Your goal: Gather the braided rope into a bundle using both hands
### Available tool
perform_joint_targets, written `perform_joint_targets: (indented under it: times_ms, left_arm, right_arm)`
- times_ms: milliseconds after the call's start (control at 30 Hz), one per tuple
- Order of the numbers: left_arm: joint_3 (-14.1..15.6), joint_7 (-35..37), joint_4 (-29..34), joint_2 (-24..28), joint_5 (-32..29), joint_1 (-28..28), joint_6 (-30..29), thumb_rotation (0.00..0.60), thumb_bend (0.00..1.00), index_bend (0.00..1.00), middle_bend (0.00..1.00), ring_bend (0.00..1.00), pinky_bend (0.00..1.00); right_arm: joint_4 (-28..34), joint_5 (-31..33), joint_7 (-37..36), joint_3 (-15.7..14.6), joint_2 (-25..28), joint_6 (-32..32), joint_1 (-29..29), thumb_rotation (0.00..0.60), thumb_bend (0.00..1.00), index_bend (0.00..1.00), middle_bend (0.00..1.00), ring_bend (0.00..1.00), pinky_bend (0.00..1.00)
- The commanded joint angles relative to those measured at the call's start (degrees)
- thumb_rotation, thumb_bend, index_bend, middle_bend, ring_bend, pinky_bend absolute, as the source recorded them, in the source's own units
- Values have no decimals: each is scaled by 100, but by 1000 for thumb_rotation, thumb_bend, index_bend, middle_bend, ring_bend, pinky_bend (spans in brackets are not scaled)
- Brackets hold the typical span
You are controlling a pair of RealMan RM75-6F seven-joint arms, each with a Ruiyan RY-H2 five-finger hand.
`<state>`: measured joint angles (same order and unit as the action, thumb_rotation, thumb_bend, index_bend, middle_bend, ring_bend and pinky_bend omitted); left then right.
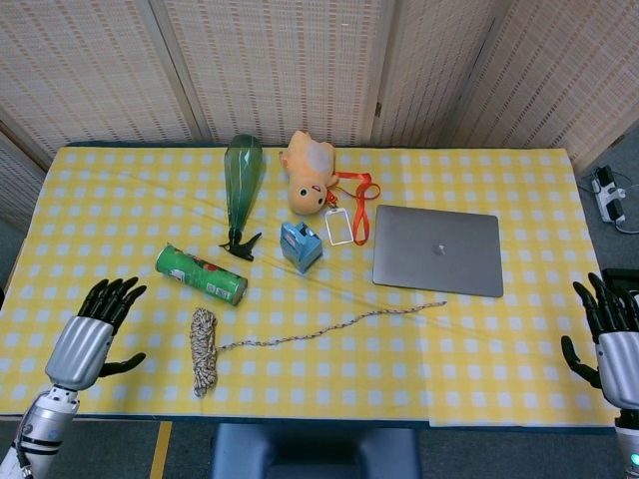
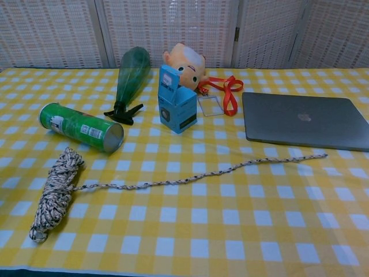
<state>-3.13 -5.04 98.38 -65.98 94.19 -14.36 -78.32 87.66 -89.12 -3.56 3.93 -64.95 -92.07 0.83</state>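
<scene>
Rope gathering not yet begun; both hands empty.
Lower left, the left hand (image 1: 88,339) hovers with fingers spread; the braided rope (image 1: 204,349), part-coiled lower centre-left, trails a loose tail rightward; the right hand (image 1: 611,339) waits spread at the lower right edge.

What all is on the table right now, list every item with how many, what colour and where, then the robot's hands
braided rope: one, white-and-dark flecked, coiled front left, loose tail running right toward the laptop
can: one, green, lying on its side behind the coil
spray bottle: one, green, lying at back centre
plush toy: one, orange, back centre
small box: one, blue, centre
lanyard: one, orange, with clear badge holder, beside the toy
laptop: one, grey, closed, right
tablecloth: one, yellow-and-white check
left hand: one, open, front left edge
right hand: one, open, front right edge
</scene>
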Motion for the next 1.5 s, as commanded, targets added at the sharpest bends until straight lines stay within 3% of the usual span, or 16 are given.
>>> perform_joint_targets:
  times_ms: [33,400,700,1000,1500]
  left_arm:
    - [10,-19,115,-116,210,-300,311,600,134,120,98,75,12]
    - [132,-117,109,-815,624,-1044,1135,600,135,36,60,33,4]
    - [90,-988,-535,-1737,333,-1340,1596,600,135,7,5,0,0]
    - [134,-1579,-1100,-2283,-196,-1222,1569,600,135,0,0,0,0]
    - [258,-2400,-1697,-2601,-569,-854,1061,600,135,0,0,0,0]
  right_arm:
    - [0,22,-7,6,2,20,2,600,456,0,1,103,0]
    - [10,68,11,27,-2,109,37,600,456,0,1,99,0]
    - [-18,114,-39,26,-1,157,35,600,456,0,1,100,0]
    - [-49,117,-91,8,-7,139,2,600,455,0,1,101,0]
    - [-56,70,-124,10,0,136,15,600,455,0,1,101,0]
